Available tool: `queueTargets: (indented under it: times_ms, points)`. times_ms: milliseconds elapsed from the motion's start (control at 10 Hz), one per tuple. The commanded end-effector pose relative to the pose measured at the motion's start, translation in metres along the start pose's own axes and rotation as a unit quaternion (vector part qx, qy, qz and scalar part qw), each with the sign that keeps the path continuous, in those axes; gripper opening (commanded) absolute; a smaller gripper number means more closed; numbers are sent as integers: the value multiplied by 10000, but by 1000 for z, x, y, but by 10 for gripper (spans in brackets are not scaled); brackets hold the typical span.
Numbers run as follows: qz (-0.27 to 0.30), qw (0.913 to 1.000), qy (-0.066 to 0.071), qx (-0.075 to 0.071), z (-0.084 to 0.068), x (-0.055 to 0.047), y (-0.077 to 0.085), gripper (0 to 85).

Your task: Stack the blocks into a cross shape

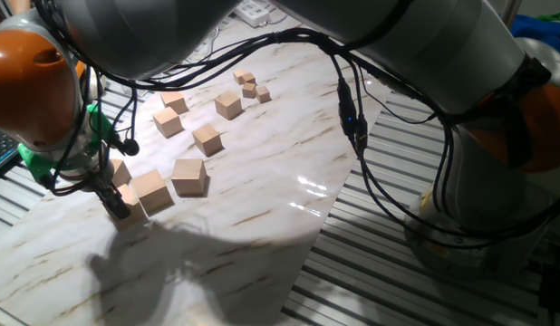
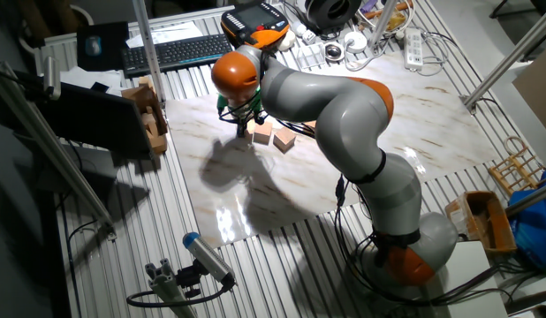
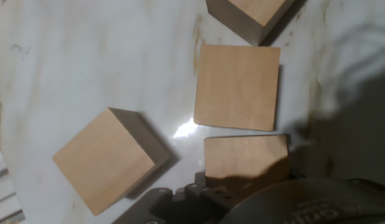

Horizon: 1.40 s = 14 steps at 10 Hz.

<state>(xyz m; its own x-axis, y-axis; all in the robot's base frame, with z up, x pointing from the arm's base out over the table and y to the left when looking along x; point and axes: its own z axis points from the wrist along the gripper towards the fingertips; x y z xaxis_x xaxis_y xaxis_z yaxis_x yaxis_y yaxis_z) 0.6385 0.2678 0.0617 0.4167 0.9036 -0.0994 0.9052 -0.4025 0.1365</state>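
Four large tan wooden blocks lie close together on the marble board. In the hand view one block (image 3: 237, 87) is in the middle, one (image 3: 255, 14) is at the top edge, one (image 3: 108, 160) lies turned at the left, and one (image 3: 245, 158) sits right against the hand's dark housing (image 3: 261, 202). In one fixed view two blocks (image 1: 189, 177) (image 1: 151, 192) are in plain sight. My gripper (image 1: 119, 204) is down at the board just left of them, against a partly hidden block (image 1: 126, 193). The jaws stand partly open.
Medium cubes (image 1: 168, 120) (image 1: 207, 139) (image 1: 228, 106) and tiny cubes (image 1: 250, 88) lie farther back on the board. Black cables hang from the arm over the board. The board's right edge (image 1: 339, 195) meets ribbed metal table. A keyboard (image 2: 178, 51) lies behind.
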Motion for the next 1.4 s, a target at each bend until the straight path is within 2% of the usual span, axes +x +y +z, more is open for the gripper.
queueTargets:
  times_ms: [0,100,200,500,600,1000,1100,1200,1300]
  points:
    - [-20,10000,-26,12,1,0,-1,510]
    - [-15,10000,-54,-1,1,0,-1,510]
    - [14,10000,-95,14,1,0,-1,680]
    - [70,9998,-133,148,1,-1,-1,680]
    - [41,9998,-114,182,1,-1,-1,850]
    - [-152,9991,-57,385,-15,-6,0,850]
    - [-248,9988,28,429,-19,-7,-1,850]
    - [-302,9983,177,457,-24,-6,-2,680]
    - [-343,9977,272,512,-30,-4,-3,680]
